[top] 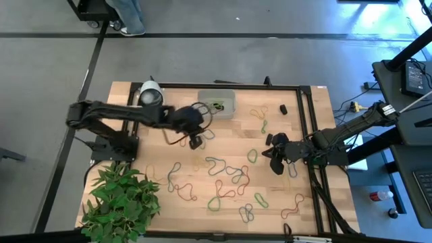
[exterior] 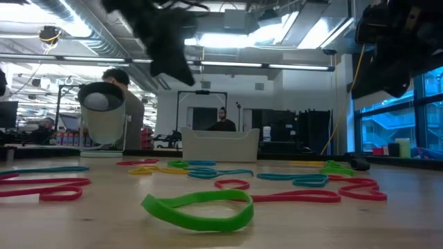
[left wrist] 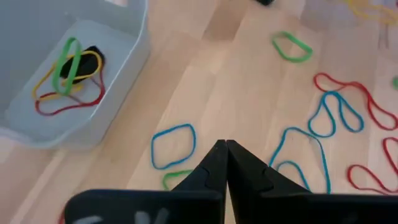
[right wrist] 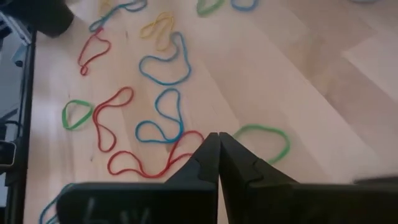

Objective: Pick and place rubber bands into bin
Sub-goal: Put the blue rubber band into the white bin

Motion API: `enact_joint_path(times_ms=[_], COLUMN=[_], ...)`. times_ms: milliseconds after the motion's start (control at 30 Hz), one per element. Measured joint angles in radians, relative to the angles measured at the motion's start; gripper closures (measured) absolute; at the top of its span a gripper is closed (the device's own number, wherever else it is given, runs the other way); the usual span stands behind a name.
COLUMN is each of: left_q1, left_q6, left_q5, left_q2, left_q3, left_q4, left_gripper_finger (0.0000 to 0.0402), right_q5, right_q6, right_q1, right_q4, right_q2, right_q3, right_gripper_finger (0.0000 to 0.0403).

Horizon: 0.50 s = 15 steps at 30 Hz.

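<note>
Left gripper (left wrist: 225, 148) hovers pinched shut and empty beside the bin (left wrist: 124, 93), right gripper (right wrist: 217, 142) likewise closed over scattered rubber bands (top: 226, 177); they look light, floppy, flat-lying, so pinch one strand, not the loop's middle.

The table (top: 283, 128) at the centre of the high view is pale wood planks, smooth with a faint sheen. The bin (left wrist: 124, 87), upper left in the left wrist view, is translucent frosted plastic. The rubber bands (right wrist: 158, 118) look thin, matt and elastic. The left gripper (left wrist: 225, 163) and right gripper (right wrist: 217, 152) are matt black plastic.
</note>
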<state>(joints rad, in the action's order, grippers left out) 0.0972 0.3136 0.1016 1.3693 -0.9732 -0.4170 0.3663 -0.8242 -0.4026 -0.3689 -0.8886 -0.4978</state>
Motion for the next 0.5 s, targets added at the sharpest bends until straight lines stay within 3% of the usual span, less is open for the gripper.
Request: enact_joint_path(times_ms=[233,500], left_q1=[-0.044,-0.066], left_q6=[0.097,0.137], left_q5=[0.056,0.038], left_q2=[-0.207,-0.359], left_q3=[0.247,0.367], left_q4=[0.088,0.074], left_gripper_finger=[0.0400,0.0400], right_q5=[-0.047,-0.234], right_q6=[-0.241,-0.539], right_q1=[0.000,0.000], right_q4=[-0.299,-0.629], right_q2=[-0.010,-0.158], right_q3=[-0.129,-0.286], right_gripper_finger=[0.0401,0.0402])
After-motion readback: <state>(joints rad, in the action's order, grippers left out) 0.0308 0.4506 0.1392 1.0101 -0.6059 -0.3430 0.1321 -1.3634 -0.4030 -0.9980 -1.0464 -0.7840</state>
